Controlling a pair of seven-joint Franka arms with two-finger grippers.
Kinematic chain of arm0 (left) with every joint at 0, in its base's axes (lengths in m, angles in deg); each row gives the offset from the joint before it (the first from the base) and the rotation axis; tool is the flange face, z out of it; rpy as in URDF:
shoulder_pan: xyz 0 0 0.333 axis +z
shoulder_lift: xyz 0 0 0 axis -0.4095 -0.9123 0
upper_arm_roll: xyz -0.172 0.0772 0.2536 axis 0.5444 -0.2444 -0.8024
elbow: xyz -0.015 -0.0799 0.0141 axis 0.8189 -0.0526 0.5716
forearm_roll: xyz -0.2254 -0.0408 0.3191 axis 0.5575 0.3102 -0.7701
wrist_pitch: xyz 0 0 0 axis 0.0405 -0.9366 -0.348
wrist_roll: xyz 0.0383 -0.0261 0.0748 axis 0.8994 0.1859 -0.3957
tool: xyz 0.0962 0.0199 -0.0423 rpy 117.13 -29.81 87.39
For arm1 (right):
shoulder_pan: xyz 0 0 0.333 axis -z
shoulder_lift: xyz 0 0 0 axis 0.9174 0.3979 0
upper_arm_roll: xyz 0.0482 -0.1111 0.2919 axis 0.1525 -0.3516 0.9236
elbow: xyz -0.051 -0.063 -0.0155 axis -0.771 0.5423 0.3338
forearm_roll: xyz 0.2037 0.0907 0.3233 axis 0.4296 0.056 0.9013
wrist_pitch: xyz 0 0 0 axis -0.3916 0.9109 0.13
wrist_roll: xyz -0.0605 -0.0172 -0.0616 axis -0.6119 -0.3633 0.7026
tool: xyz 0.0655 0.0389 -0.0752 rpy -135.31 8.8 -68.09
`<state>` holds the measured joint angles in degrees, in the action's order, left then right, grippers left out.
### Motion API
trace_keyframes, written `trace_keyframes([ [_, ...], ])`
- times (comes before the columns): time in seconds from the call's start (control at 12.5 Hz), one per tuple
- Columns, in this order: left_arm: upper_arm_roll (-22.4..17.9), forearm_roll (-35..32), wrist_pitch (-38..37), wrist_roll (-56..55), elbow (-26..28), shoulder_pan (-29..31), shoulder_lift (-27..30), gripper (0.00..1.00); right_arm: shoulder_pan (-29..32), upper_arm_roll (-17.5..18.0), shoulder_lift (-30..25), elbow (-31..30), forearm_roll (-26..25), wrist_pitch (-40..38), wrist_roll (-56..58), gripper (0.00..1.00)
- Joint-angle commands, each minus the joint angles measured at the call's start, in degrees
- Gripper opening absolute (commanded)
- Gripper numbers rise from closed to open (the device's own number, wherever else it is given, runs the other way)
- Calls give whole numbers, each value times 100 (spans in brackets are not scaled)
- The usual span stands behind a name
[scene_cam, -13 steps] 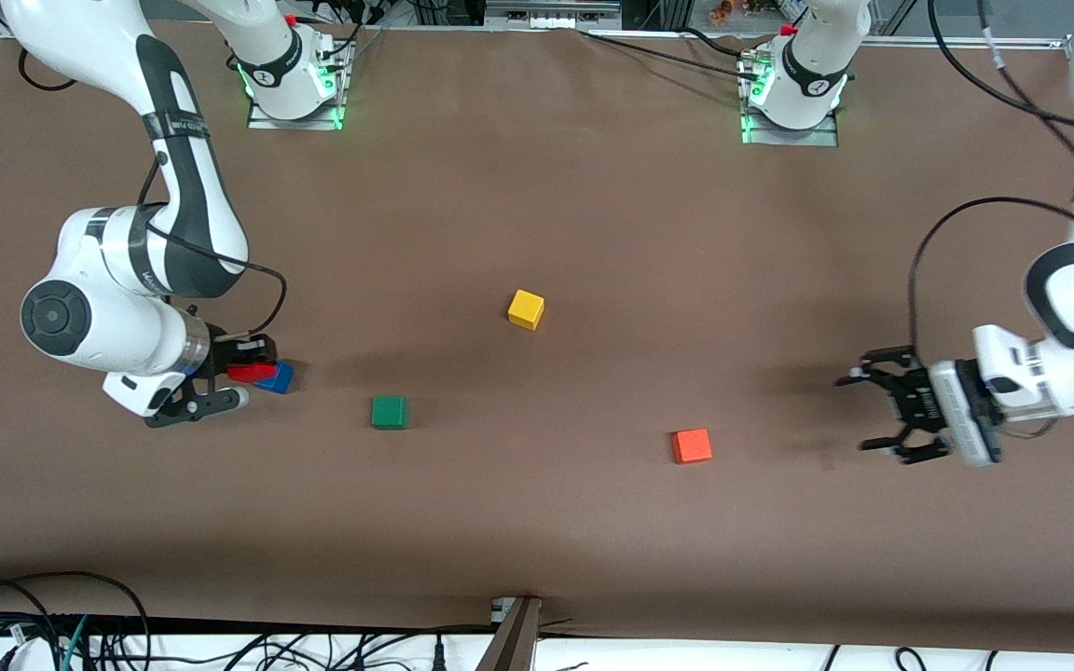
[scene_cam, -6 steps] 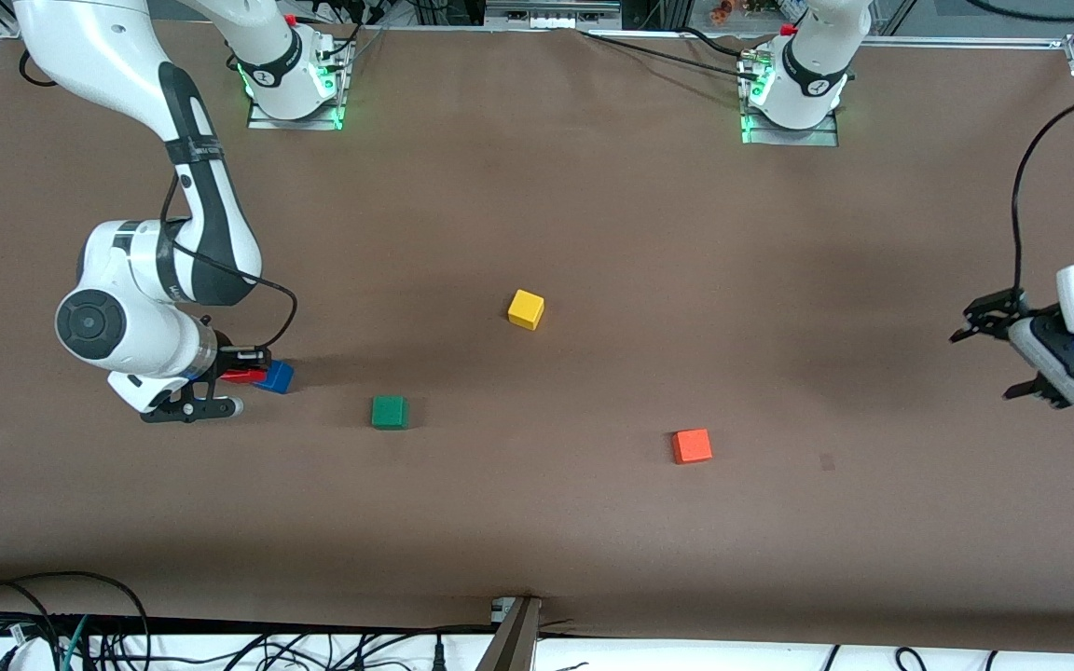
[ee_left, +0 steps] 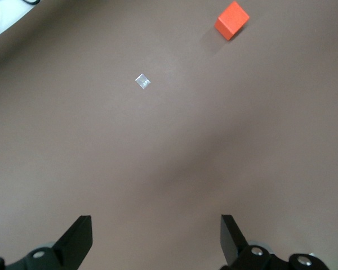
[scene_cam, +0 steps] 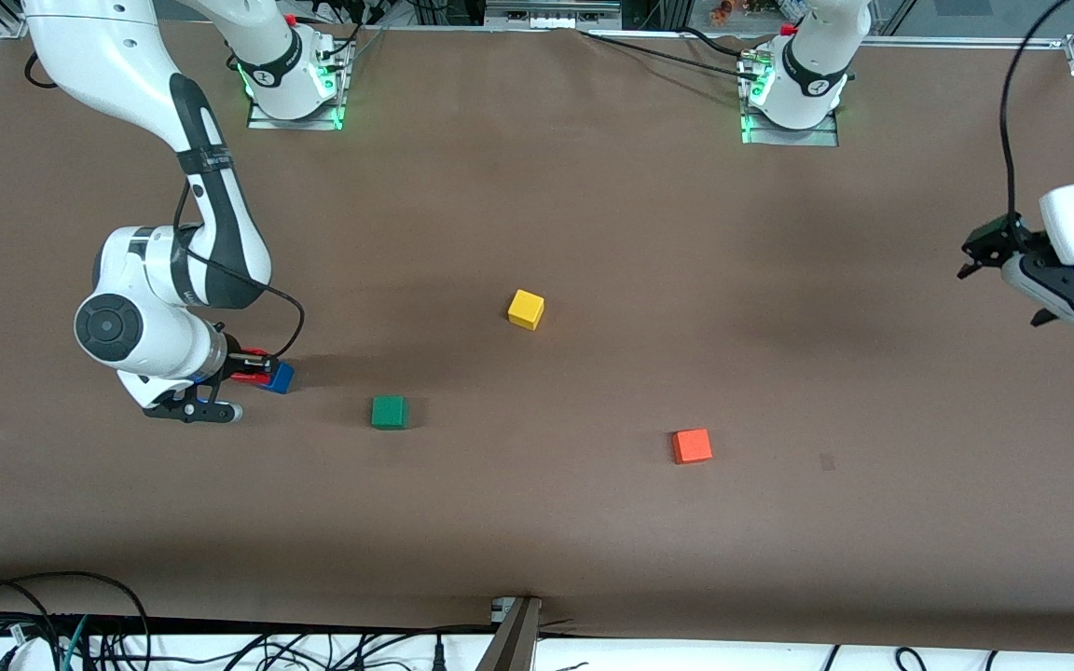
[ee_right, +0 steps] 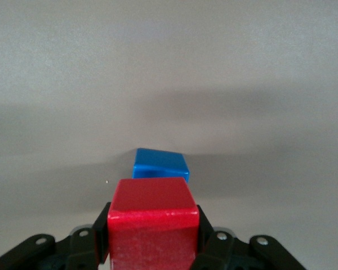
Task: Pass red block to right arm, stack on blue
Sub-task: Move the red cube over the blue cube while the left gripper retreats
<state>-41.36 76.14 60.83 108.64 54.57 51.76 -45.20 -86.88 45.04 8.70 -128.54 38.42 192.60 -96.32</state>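
Meanwhile, right claw grips red block over blue; left claw splayed.

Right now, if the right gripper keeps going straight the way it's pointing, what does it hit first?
Probably the blue cube: it lies just ahead of the red block held in the right gripper, though depth is unclear.

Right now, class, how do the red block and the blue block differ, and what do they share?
The red block is bright red; the blue block is deep blue. The red block is clamped between the right gripper's fingers, while the blue block sits free on the table with nothing gripping it. The red block hangs partly over the blue one, not yet stacked on it. Both are small cubes that look about the same size.
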Motion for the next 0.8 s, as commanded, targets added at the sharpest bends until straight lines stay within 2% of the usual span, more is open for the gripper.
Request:
trace_keyframes([
  [0.0,-877,-127,-494,-734,149,-1092,346,100,-68,-4,5,-119,-100,224,-208,0],
  [0.16,-2177,-57,-522,-682,220,-2200,539,100,-68,-4,23,-198,-100,320,-208,0],
  [0.32,-3067,-39,-444,-743,185,-2879,618,100,-68,-13,32,-233,-100,400,-208,0],
  [0.48,-3395,-57,-320,-743,185,-3083,610,100,-42,-22,58,-233,-100,400,-208,0],
  [0.64,-3466,65,-355,-857,202,-3075,741,100,-25,-22,58,-233,-100,400,-208,0],
  [0.72,-3536,293,-364,-1293,246,-3075,812,100,-16,-22,67,-233,-100,400,-208,0],
])
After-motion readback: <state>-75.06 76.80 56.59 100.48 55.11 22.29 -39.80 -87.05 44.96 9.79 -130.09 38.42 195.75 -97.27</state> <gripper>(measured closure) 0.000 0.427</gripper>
